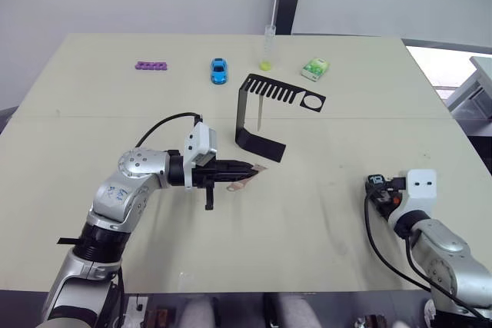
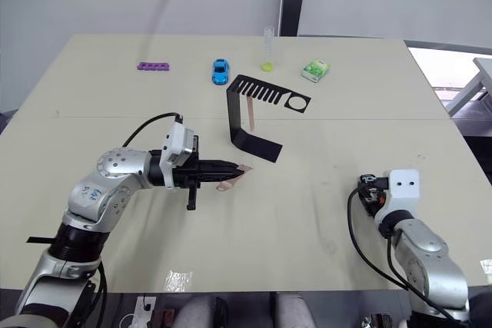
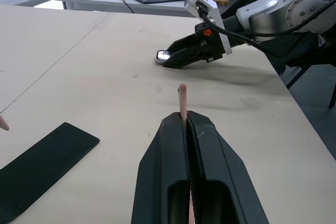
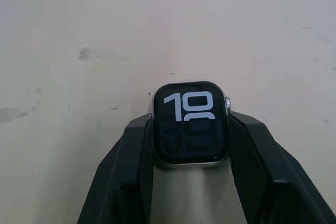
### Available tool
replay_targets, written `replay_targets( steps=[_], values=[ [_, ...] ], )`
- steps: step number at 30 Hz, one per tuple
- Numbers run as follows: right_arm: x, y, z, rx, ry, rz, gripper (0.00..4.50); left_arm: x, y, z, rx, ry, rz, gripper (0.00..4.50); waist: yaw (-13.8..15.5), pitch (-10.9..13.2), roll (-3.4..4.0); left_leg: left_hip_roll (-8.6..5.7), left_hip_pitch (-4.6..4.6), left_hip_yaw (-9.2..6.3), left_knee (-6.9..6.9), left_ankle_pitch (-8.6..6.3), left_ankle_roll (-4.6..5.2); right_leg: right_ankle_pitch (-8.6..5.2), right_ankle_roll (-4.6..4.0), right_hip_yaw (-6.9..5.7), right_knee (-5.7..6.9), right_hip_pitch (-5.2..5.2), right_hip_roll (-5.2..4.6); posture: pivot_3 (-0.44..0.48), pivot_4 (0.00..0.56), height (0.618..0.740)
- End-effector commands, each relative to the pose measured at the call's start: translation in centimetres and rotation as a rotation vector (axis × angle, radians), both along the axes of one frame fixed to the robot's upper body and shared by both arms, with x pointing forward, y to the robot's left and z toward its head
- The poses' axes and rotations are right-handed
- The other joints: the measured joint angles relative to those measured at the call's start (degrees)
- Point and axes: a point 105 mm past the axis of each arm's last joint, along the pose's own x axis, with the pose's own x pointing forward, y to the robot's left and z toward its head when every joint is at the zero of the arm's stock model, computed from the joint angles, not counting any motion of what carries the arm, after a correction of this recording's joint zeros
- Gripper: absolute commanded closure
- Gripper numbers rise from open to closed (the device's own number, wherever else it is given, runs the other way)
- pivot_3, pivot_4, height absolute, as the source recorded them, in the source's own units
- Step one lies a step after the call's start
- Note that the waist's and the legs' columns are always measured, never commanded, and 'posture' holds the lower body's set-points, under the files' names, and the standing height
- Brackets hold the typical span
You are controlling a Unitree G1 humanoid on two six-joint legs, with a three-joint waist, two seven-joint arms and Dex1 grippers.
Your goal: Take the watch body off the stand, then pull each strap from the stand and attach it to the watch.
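One strap (image 3: 182,98) edge-on; watch body (image 4: 191,123) face lit

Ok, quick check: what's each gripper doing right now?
Left gripper: closed on a strap.
Right gripper: closed on the watch body.

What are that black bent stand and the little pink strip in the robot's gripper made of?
The stand looks like thin sheet metal with a matte black finish: it keeps crisp bends and has cut slots and a ring in its top arm. The strap held by the left gripper looks like soft rubber or silicone, pale pink and smooth; it could be another flexible plastic.
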Motion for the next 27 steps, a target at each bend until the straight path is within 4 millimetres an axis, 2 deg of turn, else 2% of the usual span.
replay_targets(
  steps=[1, 3, 8, 14, 21, 27],
  values=[
    [-0.5, 1.3, 2.7, 0.012, 0.002, 0.145, 2.98, -0.5, 0.1, 1.3, 0.01, -0.101, -0.013, 4.5, -0.2, 0.0, 0.03, 0.0, 0.0, 0.01, 0.0, 0.0, 0.0, 0.0, 0.0, 0.01, 0.0, -0.01, 0.01, 0.0, 0.15, 0.74],
    [-0.9, 2.9, 3.7, 0.037, 0.047, 0.272, 2.98, -0.4, 0.1, 1.3, 0.049, -0.165, -0.022, 4.5, -0.4, 0.0, 0.04, 0.03, 0.02, 0.01, -0.01, 0.0, 0.0, 0.0, 0.0, 0.01, -0.01, -0.01, 0.04, 0.0, 0.15, 0.74],
    [-1.5, 7.5, 6.1, 0.26, 0.156, 0.552, 2.98, -0.3, -0.2, 0.8, 0.131, -0.309, -0.076, 4.5, -0.6, 0.0, 0.03, 0.04, 0.03, 0.01, 0.02, 0.0, 0.0, 0.0, 0.0, 0.0, -0.07, -0.01, 0.05, 0.0, 0.15, 0.74],
    [-0.9, 11.6, 7.1, 0.431, 0.293, 0.741, 2.98, -0.4, -0.8, 0.4, 0.193, -0.427, -0.152, 4.5, -0.3, 0.0, 0.03, 0.04, -0.06, -0.02, 0.03, -0.01, 0.02, 0.0, 0.0, -0.03, -0.05, -0.03, 0.01, 0.0, 0.15, 0.74],
    [-1.2, 14.1, 7.4, 0.483, 0.395, 0.859, 2.98, 0.3, -1.0, 0.2, 0.228, -0.491, -0.161, 4.5, -0.3, 0.0, 0.03, 0.05, -0.13, -0.03, 0.01, -0.03, 0.06, 0.0, 0.0, -0.07, 0.01, -0.12, -0.03, 0.0, 0.15, 0.74],
    [-1.0, 14.8, 7.5, 0.53, 0.423, 0.884, 2.98, 0.8, -1.1, -0.2, 0.256, -0.545, -0.148, 4.5, -0.5, 0.0, 0.03, 0.05, -0.14, -0.06, 0.01, -0.04, 0.07, 0.0, 0.0, -0.09, 0.04, -0.13, -0.04, 0.0, 0.15, 0.74]
  ],
)
